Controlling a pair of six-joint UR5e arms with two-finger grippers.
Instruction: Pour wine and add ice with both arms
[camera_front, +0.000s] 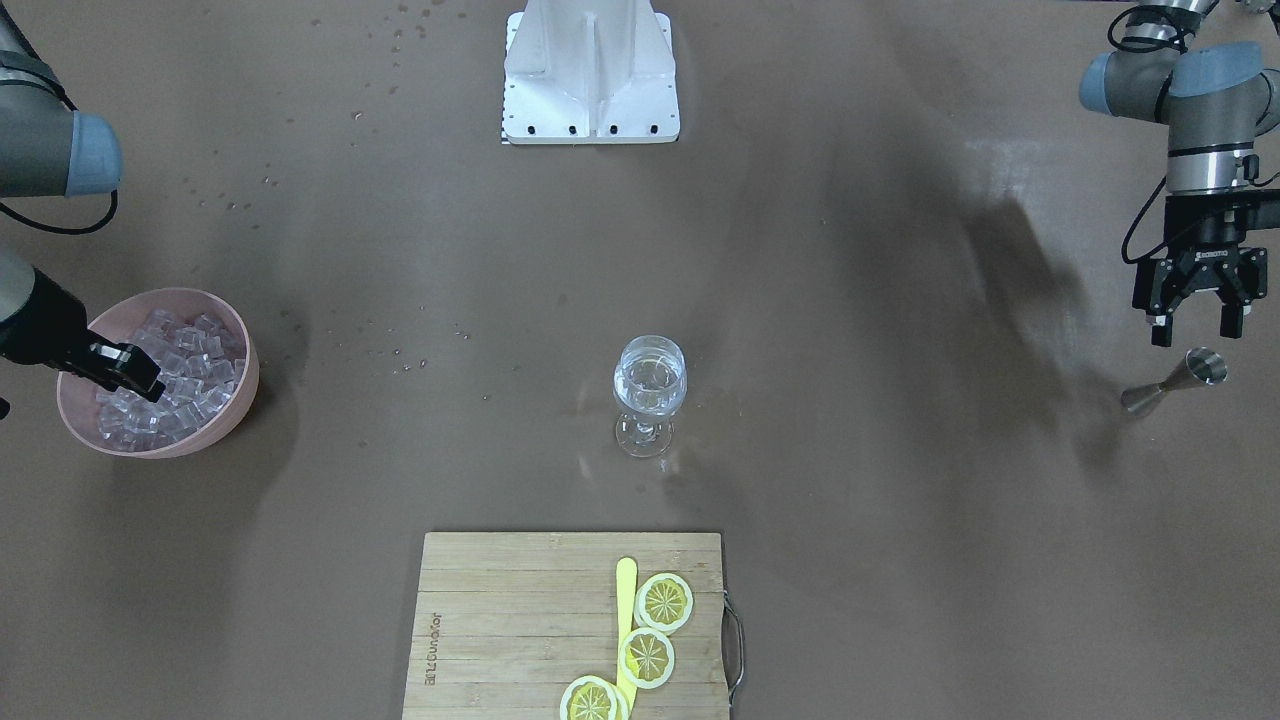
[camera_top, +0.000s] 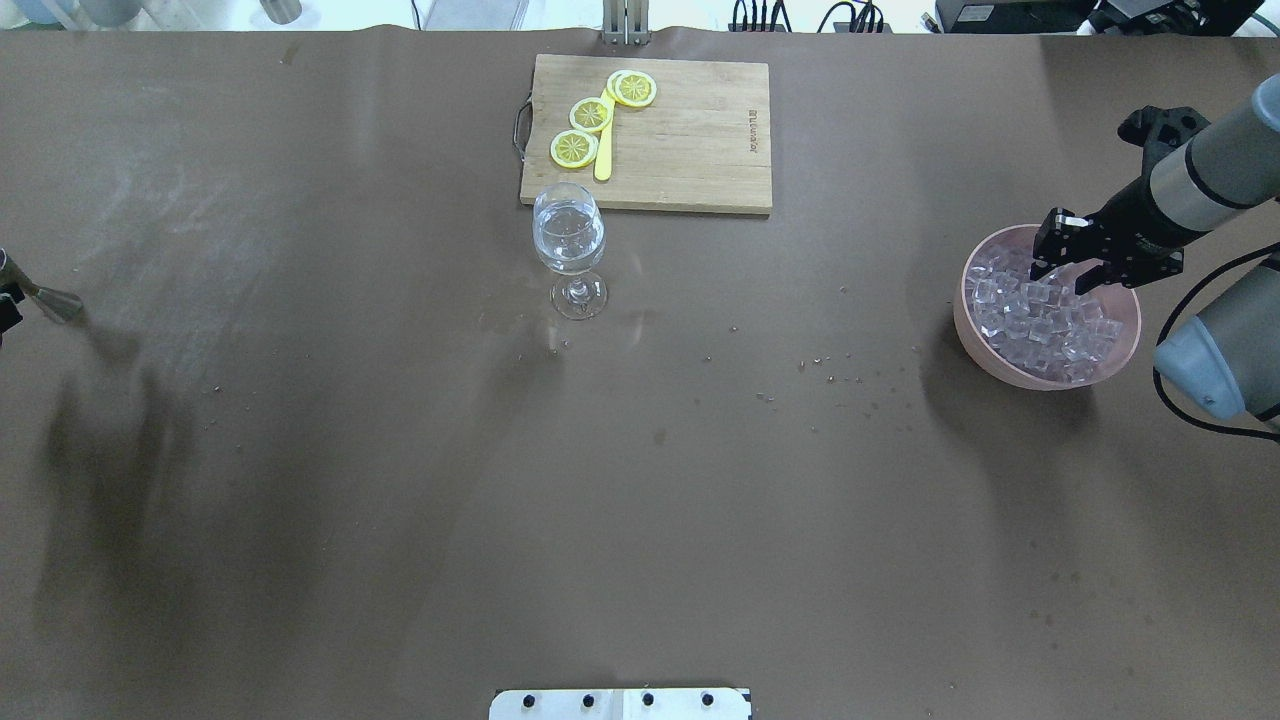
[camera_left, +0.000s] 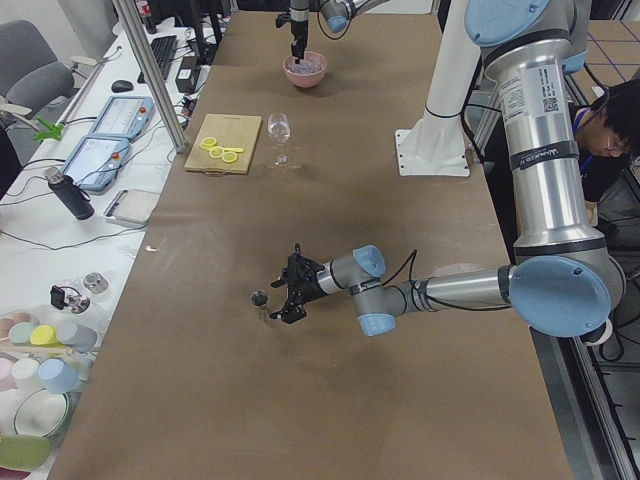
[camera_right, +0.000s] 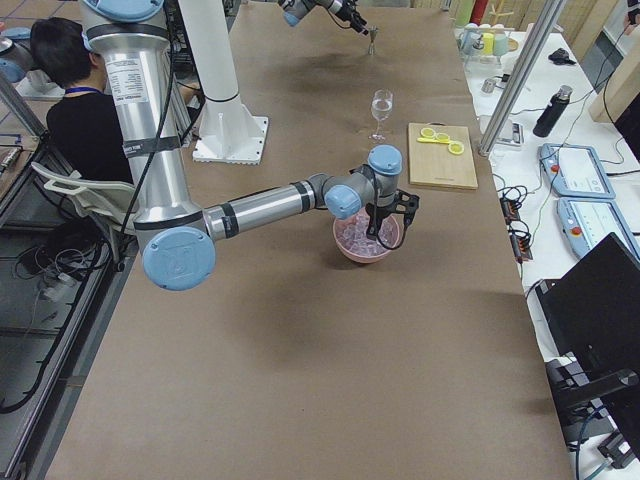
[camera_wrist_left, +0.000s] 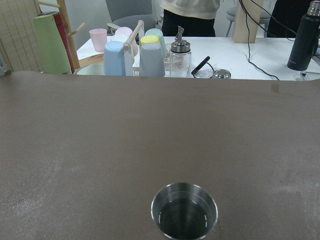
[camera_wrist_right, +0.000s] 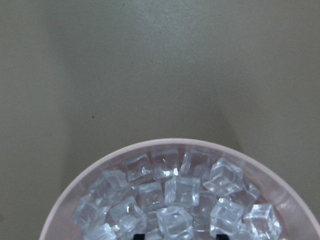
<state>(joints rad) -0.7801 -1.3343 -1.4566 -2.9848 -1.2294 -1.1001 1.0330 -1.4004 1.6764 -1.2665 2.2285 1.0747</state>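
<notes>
A stemmed wine glass (camera_front: 650, 390) holding a little clear liquid stands mid-table; it also shows in the overhead view (camera_top: 570, 240). A pink bowl (camera_front: 240, 395) is full of ice cubes (camera_front: 190, 370), seen close in the right wrist view (camera_wrist_right: 175, 195). My right gripper (camera_top: 1066, 272) is open, with its fingertips above the cubes at the bowl's edge. A steel jigger (camera_front: 1180, 380) stands upright near the table's end, its cup open in the left wrist view (camera_wrist_left: 184, 210). My left gripper (camera_front: 1197, 328) is open and empty, just beside the jigger and apart from it.
A wooden cutting board (camera_front: 500, 620) with three lemon slices (camera_front: 664, 602) and a yellow stick lies at the side opposite the robot. The white base block (camera_front: 590, 70) stands at the robot's side. Cups and bottles (camera_wrist_left: 135, 52) stand beyond the table's end. Droplets dot the table.
</notes>
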